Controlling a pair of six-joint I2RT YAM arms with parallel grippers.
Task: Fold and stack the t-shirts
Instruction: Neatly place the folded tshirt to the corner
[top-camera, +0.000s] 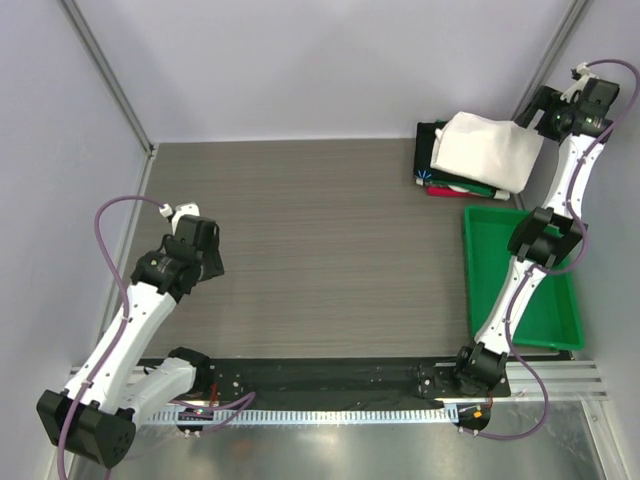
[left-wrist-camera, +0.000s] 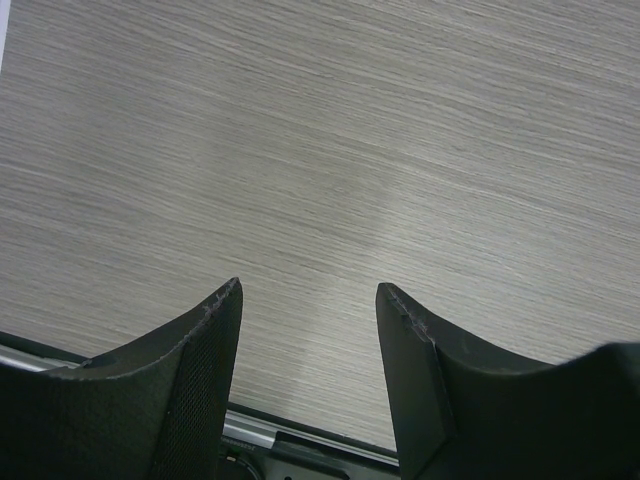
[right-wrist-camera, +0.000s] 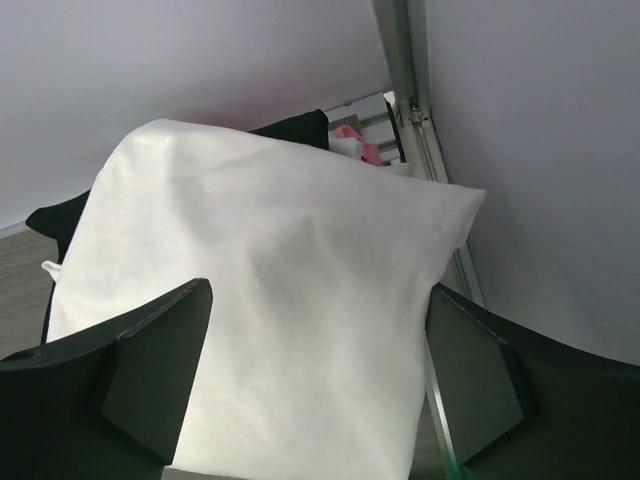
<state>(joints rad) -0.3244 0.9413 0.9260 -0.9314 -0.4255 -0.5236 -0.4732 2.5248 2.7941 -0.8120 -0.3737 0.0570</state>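
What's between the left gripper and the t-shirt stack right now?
Nothing but bare wood-grain table. The top external view shows no object on the stretch from the left gripper to the t-shirt stack.

Matt, smooth wood-grain surf.: table. Soft matt cloth: white t-shirt; sl. glossy green plastic: tray. Blk, matt, fine-textured: fingers of left gripper.

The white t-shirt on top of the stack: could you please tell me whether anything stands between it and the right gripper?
Nothing visible does. The right gripper is open and tilted at the right edge of the white t-shirt, and only its cloth shows between the fingers.
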